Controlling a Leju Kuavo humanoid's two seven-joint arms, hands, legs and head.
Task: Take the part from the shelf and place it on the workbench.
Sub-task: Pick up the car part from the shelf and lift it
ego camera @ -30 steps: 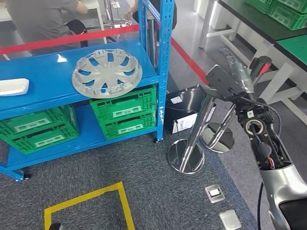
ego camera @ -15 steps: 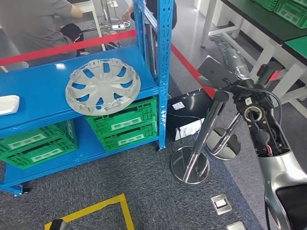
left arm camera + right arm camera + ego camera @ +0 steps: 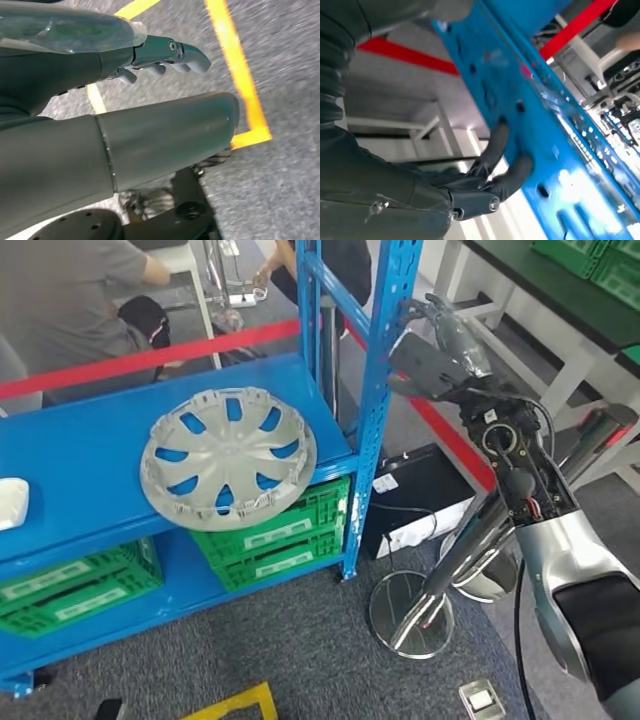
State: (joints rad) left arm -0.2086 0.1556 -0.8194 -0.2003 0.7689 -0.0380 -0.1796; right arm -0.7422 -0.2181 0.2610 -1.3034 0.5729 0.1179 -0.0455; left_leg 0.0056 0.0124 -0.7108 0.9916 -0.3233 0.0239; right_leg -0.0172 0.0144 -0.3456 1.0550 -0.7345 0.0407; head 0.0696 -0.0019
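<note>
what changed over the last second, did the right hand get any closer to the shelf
The camera has moved, so the whole view shifted. The right hand rose and came in against the blue shelf post; its fingers now lie at the post, holding nothing. The hubcap stayed flat and untouched on the blue shelf, green crates beneath it. The left hand hangs over the floor.

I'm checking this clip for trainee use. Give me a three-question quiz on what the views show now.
1. True or false: the hubcap lies flat on the blue shelf.
2. What sits under the hubcap's shelf? A) green crates B) a red bucket C) cardboard boxes
3. The right robot hand is raised near the shelf's blue ____.

Key: 1 true; 2 A, the green crates; 3 upright post.
</note>
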